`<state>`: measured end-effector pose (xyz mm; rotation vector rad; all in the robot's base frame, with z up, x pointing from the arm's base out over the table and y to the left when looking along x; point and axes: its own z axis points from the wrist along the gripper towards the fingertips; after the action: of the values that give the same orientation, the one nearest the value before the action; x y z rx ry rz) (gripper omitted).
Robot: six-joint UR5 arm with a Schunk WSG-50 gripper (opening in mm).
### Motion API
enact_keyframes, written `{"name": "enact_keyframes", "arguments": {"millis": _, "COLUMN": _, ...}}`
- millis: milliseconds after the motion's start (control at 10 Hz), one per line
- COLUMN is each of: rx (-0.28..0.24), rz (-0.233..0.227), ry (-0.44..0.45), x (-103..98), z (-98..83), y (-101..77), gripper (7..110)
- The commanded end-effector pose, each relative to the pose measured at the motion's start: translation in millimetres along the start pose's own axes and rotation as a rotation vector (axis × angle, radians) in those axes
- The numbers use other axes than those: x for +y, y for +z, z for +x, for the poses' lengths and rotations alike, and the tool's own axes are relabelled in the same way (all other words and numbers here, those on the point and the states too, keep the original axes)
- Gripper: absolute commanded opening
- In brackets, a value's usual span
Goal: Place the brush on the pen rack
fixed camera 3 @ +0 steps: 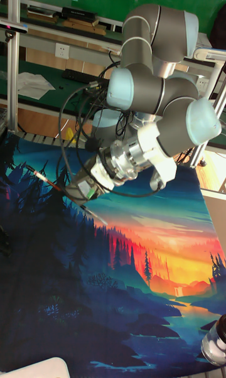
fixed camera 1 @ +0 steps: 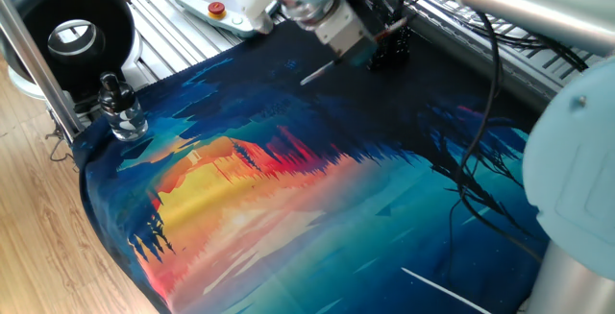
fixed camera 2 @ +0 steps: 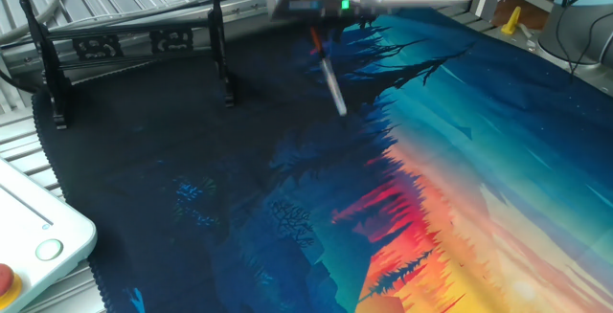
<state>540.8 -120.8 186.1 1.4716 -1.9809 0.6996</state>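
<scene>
Brush [fixed camera 1: 322, 68], thin, silvery-handled, red-banded, looks light, stiff and slippery to us, pinched mid-shaft by our two-finger gripper [fixed camera 1: 354, 53] near the mat's far edge beside the notched black pen rack [fixed camera 1: 392, 47].

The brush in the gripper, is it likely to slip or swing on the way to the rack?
The brush is thin and pinched near its middle, so it may pivot in the gripper. It juts out straight, so probably stiff. Being so slim, likely light.

The table cloth [fixed camera 1: 288, 208] shows a sunset landscape: orange, yellow and red at its middle, teal and dark blue toward its edges. The brush [fixed camera 2: 330, 81] is silvery with a reddish section. The pen rack [fixed camera 1: 392, 45] is black.
</scene>
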Motion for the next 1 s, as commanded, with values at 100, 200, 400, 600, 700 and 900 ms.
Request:
{"name": "enact_keyframes", "arguments": {"millis": 100, "rx": 0.002, "rz": 0.027, "ry": -0.053, "x": -3.8, "z": 24.8, "y": -15.2, "gripper": 7}}
{"name": "enact_keyframes", "arguments": {"millis": 200, "rx": 0.007, "rz": 0.031, "ry": -0.037, "x": -5.1, "z": 26.1, "y": -15.1, "gripper": 7}}
{"name": "enact_keyframes", "arguments": {"millis": 400, "rx": -0.001, "rz": 0.031, "ry": -0.023, "x": -11.4, "z": 24.1, "y": -16.1, "gripper": 7}}
{"name": "enact_keyframes", "arguments": {"millis": 600, "rx": -0.044, "rz": 0.022, "ry": -0.037, "x": -28.6, "z": 17.5, "y": -21.0, "gripper": 7}}
{"name": "enact_keyframes", "arguments": {"millis": 700, "rx": -0.069, "rz": 0.013, "ry": -0.048, "x": -39.0, "z": 14.1, "y": -23.6, "gripper": 7}}
{"name": "enact_keyframes", "arguments": {"millis": 900, "rx": -0.109, "rz": -0.001, "ry": -0.083, "x": -60.6, "z": 13.9, "y": -28.7, "gripper": 7}}
